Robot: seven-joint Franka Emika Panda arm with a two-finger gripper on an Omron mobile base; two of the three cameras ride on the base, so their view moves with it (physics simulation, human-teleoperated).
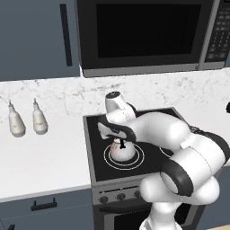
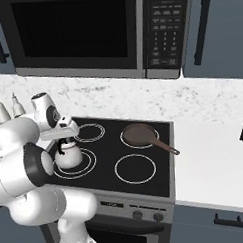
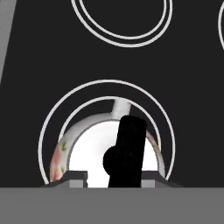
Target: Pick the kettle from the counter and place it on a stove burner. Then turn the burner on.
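White speckled stone runs as the counter (image 1: 45, 152) along the left of the left base view, above grey-blue cabinets (image 1: 45, 209), with a marble backsplash (image 1: 54, 94) behind it and a dark microwave (image 1: 143, 33) overhead. Two white narrow-necked bottles (image 1: 27, 120) stand at the back of the counter, well apart from the cooktop (image 1: 96, 152). To their right lies the black glass cooktop, and on it the stove burner (image 1: 138, 158), a wide double ring at the front left. The kettle (image 1: 120, 152) sits upright inside that ring, its black arched handle (image 3: 127, 151) across the top and its spout (image 3: 121, 106) toward the back of the stove.

Directly above the kettle hangs the gripper (image 1: 119, 143), pointing straight down. The arm reaches it from the lower right of the left base view: a thick white elbow low over the stove front, the forearm stretched leftward over the cooktop, then the wrist bent down over the burner. In the hand view the two fingertips (image 3: 76, 178) stand either side of the handle, a little parted; whether they touch it I cannot tell.

Further right, in the right base view, a brown frying pan (image 2: 140, 134) rests on the rear right ring, its handle pointing toward the front right. Knobs (image 2: 145, 216) line the stove front below. Beyond the cooktop the stone worktop goes on to the right.
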